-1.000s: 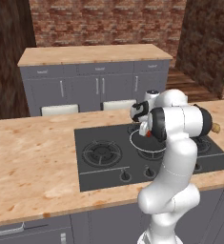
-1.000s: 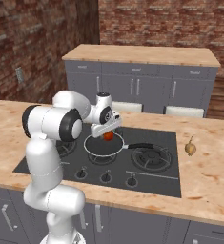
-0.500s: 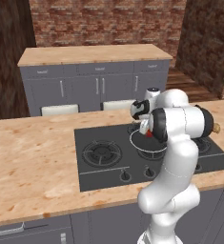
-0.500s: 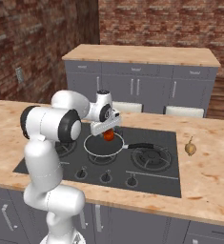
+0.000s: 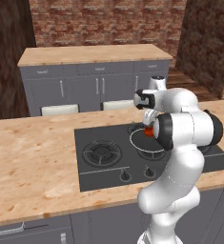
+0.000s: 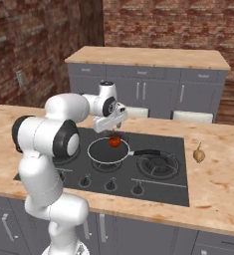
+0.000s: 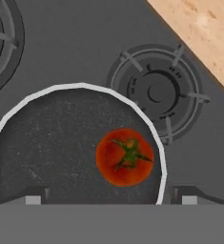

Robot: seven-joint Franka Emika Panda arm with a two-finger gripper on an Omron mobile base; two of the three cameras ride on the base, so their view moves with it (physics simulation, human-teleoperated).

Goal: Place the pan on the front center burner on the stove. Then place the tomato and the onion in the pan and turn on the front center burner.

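The tomato (image 7: 125, 156) lies in the pan (image 6: 99, 154) on the stove (image 6: 161, 182), near the rim, and the gripper (image 6: 112, 121) hangs just above it with fingers spread wide, grasping nothing. Best now to lift straight up, clear of the rim, before swinging right to the onion (image 6: 198, 155) on the counter (image 6: 220, 189) — come down on its round body, not the pointed tip. The pan hides its burner, and the arm covers part of the pan in the left base view — the fingers' tips barely show in the hand view.
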